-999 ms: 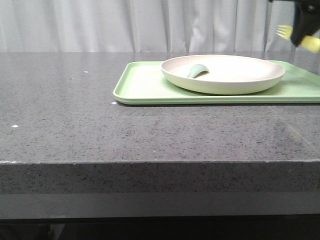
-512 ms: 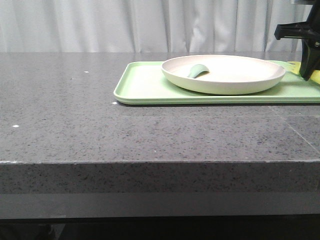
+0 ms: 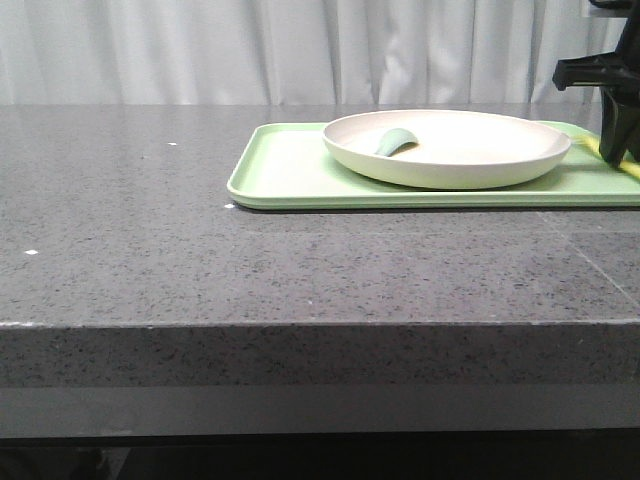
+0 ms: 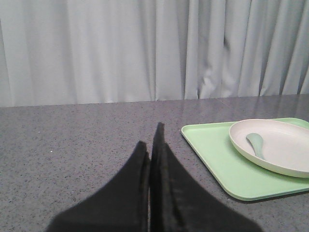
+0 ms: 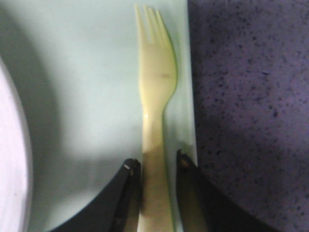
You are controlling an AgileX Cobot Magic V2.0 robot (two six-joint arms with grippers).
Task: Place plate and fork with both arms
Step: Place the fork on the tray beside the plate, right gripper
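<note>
Both utensil and dish down: fork (image 5: pixel 155 92) on tray's (image 3: pixel 290 170) right edge, right of plate (image 3: pixel 450 150). Right gripper (image 5: pixel 154 166) apparently just slackened around handle; left gripper (image 4: pixel 150 159) closed, empty. Next: lift clear.

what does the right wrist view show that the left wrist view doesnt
Only the right wrist view shows the pale-yellow plastic fork, lying along the edge of the flat light-green tray, its handle between the right gripper fingers. Only the left wrist view shows the dull grey-green spoon in the round cream-white plate, the closed left gripper and the grey curtain. Both show tray, plate and speckled dark countertop.
</note>
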